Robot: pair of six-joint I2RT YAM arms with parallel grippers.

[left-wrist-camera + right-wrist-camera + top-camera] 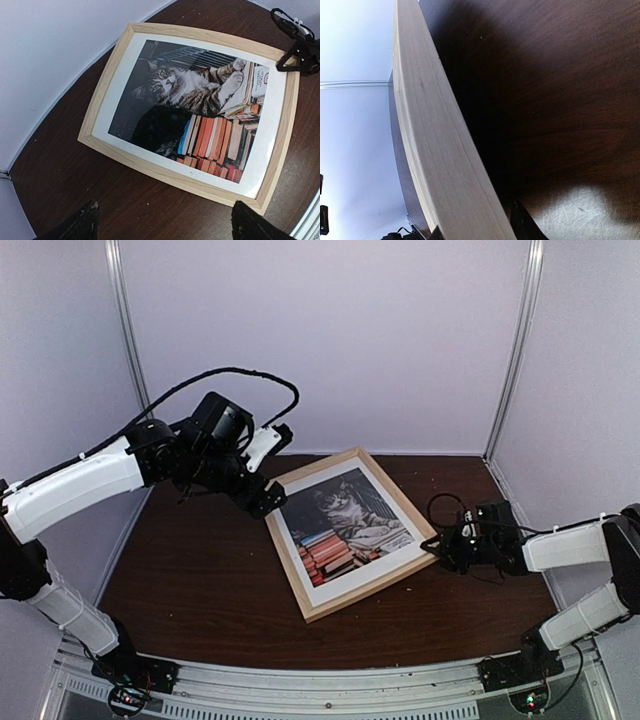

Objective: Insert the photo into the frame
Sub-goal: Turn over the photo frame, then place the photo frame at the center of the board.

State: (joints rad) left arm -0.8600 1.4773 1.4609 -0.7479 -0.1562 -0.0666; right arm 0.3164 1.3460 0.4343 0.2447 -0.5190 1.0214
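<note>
Left gripper (268,498) spread wide, hovering over the frame (360,593)'s far-left corner. Mid-worktop (200,580), the photo (345,525) lies flat inside the frame. It looks light, floppy and slippery; best handled by its white border. Right gripper (440,545) apparently pinches the frame's right edge.

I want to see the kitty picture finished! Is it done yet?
Nearly. The photo already lies inside the frame, cat showing. The right gripper pinches the frame's edge; the left gripper hovers open. Probably only letting go remains.
</note>
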